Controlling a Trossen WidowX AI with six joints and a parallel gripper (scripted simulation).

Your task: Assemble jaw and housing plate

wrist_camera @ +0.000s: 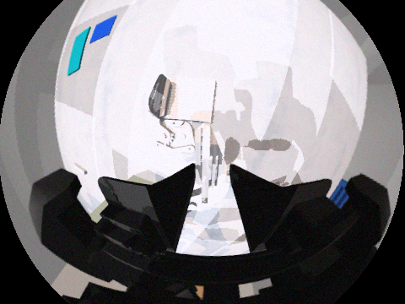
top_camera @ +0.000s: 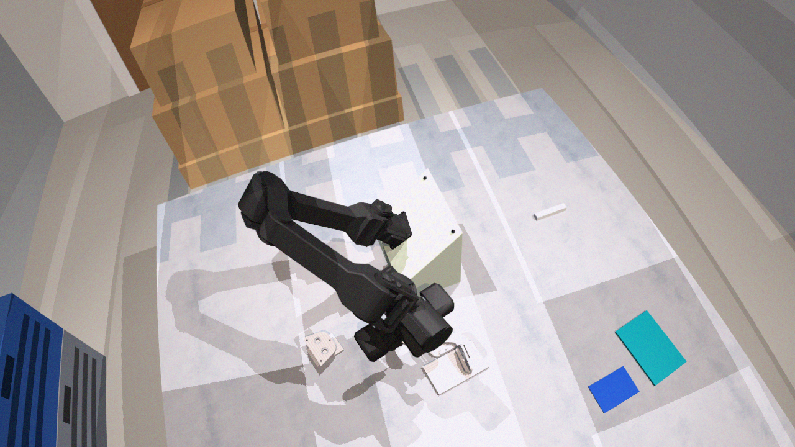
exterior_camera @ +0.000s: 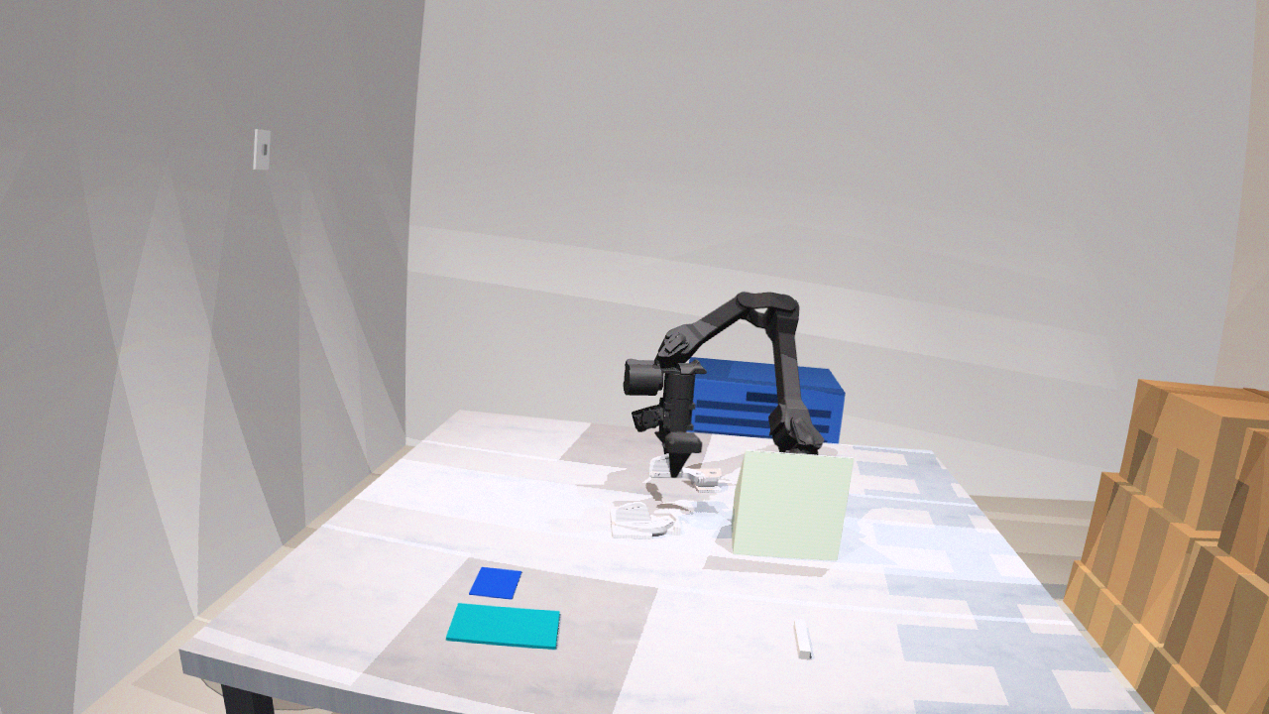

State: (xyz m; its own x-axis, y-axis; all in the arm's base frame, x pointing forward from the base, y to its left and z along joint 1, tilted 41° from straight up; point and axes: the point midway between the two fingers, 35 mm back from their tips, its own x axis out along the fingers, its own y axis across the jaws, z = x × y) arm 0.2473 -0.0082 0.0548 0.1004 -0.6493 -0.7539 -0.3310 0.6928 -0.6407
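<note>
Plain grey walls rose around a marbled table (top_camera: 577,244) (exterior_camera: 710,612), with cardboard boxes (top_camera: 328,72) (exterior_camera: 1144,524) stacked beside it and a blue cabinet (top_camera: 27,356) (exterior_camera: 767,399) beyond its far side in the exterior view. The black arm (top_camera: 311,249) (exterior_camera: 785,355) rose beside the upper part of a pale green block (top_camera: 439,266) (exterior_camera: 792,506) and bent over, with its gripper (top_camera: 404,333) (exterior_camera: 676,475) (wrist_camera: 213,168) pointing down above the table. The fingers were partly closed on a pale, slim part (wrist_camera: 205,169), which hung between the tips; whether this was the loose jaw could not be told from its outline.

Near the gripper lay a flat white board (top_camera: 447,377) (exterior_camera: 628,531) (wrist_camera: 194,99). A curved, dark-faced piece (top_camera: 464,360) (wrist_camera: 157,99) stood along one side of it, and a pale plate with small holes (wrist_camera: 181,135) showed beside the board. The pins and any meshing of teeth could not be made out. A separate pale piece with two round holes (top_camera: 320,347) (exterior_camera: 705,477) rested apart from the board.

Well away lay a teal slab (top_camera: 650,347) (exterior_camera: 504,626) (wrist_camera: 78,51) with a smaller blue slab (top_camera: 613,388) (exterior_camera: 495,582) (wrist_camera: 103,29) just beside it, and a short white bar (top_camera: 550,212) (exterior_camera: 803,639) lay by itself.
</note>
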